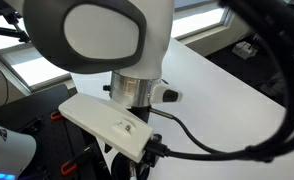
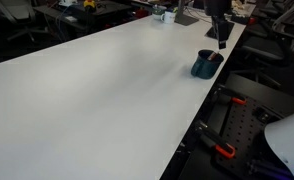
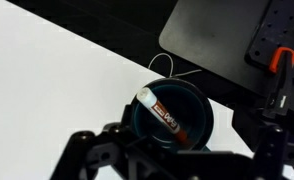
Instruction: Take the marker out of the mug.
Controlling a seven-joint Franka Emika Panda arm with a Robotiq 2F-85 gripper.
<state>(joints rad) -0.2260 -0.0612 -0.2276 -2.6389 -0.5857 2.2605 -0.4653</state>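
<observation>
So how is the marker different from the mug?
The marker is thin and stick-shaped; the mug is round and wide. The marker is whitish with red on it; the mug is very dark. The marker leans slanted inside the mug, while the mug stands upright on the white table. Both are in the same spot near the table's edge.

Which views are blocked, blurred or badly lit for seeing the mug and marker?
In an exterior view the arm fills the frame, blurred; in an exterior view the mug is small and dark on the bright table; wrist view shows the marker clearly, the gripper in shadow.
</observation>
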